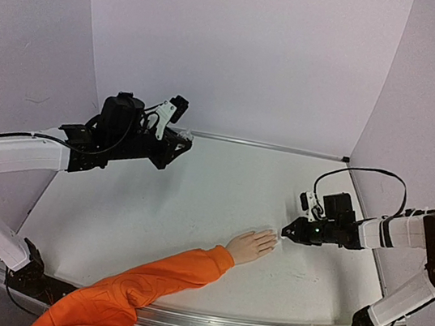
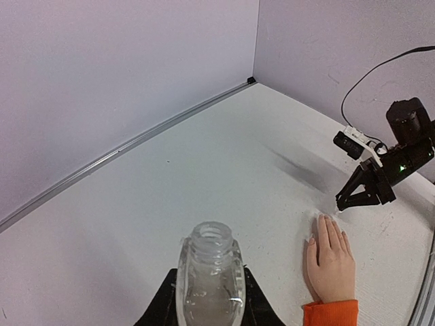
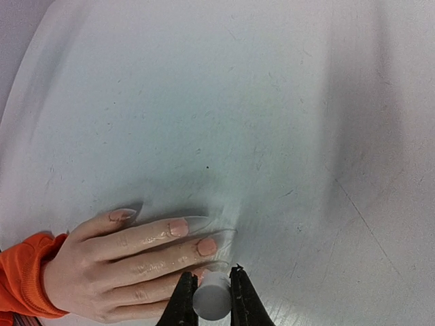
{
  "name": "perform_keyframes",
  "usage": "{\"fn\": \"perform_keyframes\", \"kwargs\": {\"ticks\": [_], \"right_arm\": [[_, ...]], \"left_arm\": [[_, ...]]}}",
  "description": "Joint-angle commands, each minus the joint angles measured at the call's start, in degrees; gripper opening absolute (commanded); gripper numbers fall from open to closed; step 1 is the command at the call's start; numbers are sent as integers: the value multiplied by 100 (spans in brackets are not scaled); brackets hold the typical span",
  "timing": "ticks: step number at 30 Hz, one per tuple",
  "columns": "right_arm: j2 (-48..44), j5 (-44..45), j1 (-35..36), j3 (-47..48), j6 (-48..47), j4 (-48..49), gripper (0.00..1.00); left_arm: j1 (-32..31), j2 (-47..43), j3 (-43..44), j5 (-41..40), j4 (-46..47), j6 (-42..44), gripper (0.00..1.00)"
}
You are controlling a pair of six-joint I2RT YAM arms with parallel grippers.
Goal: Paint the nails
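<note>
A pale mannequin hand (image 1: 252, 246) in an orange sleeve (image 1: 142, 283) lies palm down on the white table. Its nails (image 3: 178, 227) are peach with long clear tips. My right gripper (image 3: 211, 284) is shut on a small white round cap (image 3: 211, 302), right over a fingertip at the hand's near side; whatever is below the cap is hidden. In the top view the right gripper (image 1: 287, 232) touches the fingertips. My left gripper (image 2: 211, 302) is shut on an open clear bottle (image 2: 211, 272), held upright at the table's back left, far from the hand (image 2: 331, 261).
Lilac walls close off the back and both sides, with a metal strip (image 1: 269, 146) along the back edge. A black cable (image 1: 363, 175) loops above the right arm. The sleeve runs off the table's front edge.
</note>
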Motion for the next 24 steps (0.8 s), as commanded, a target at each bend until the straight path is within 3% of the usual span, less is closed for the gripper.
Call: {"fn": "perform_keyframes", "kwargs": {"ticks": [1, 14, 24], "right_arm": [[65, 115, 40, 220, 66, -67, 0], [-93, 364, 39, 186, 154, -65, 0], [-324, -258, 46, 30, -122, -55, 0]], "left_arm": [[30, -198, 274, -4, 341, 24, 0], [30, -242, 251, -9, 339, 16, 0], [30, -324, 142, -31, 340, -19, 0]]}}
